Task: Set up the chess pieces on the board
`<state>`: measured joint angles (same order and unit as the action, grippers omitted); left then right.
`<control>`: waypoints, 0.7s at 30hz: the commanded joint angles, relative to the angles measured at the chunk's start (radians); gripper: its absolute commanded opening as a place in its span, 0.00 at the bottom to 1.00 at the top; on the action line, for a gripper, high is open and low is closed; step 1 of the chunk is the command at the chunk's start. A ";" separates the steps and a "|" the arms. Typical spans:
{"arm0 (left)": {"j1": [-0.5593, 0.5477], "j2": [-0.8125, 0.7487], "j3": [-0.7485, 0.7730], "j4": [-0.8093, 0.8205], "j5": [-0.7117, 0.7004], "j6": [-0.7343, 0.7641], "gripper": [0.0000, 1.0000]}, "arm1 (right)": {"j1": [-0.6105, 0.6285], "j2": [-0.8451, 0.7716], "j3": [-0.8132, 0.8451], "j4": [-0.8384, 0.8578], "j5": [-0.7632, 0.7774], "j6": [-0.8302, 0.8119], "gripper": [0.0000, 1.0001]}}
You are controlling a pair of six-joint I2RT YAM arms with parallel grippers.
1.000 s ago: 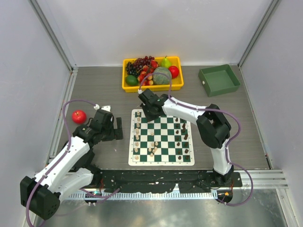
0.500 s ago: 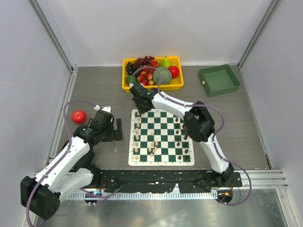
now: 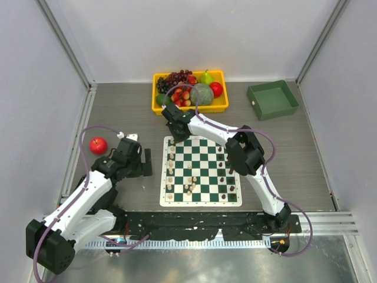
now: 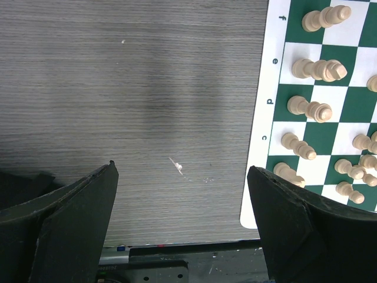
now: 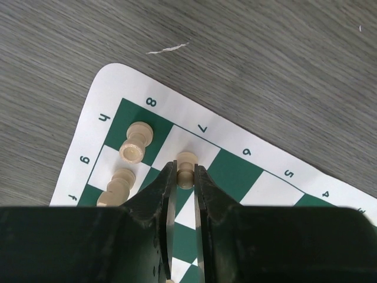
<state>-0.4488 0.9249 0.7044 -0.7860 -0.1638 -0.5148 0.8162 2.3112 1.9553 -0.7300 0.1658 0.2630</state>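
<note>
Tan pawn [image 5: 186, 159] pinched in right jaws | I've swung it to board [image 5: 109, 85] corner, ready to place | left jaws wide, empty

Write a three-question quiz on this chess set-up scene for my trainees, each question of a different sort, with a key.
1. True or false: the left hand is gripping a chess piece.
2. Choose one: the right hand is shut on
A. a light chess piece
B. a dark chess piece
C. a grape
3. Fill the gap: in the top view, the right hand is over the ______ corner of the board.

Key
1. False: its fingers stand wide open over bare table beside the board.
2. A
3. far left
</note>
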 commanded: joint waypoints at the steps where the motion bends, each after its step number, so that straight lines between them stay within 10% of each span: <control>1: 0.010 -0.008 0.003 0.016 -0.006 0.012 1.00 | -0.005 0.013 0.048 -0.002 0.008 -0.015 0.18; 21: 0.013 -0.009 0.001 0.016 0.000 0.013 1.00 | -0.011 -0.006 0.050 -0.003 -0.045 -0.008 0.39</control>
<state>-0.4427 0.9249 0.7044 -0.7860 -0.1638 -0.5140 0.8070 2.3199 1.9617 -0.7341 0.1333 0.2604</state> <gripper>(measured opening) 0.995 0.351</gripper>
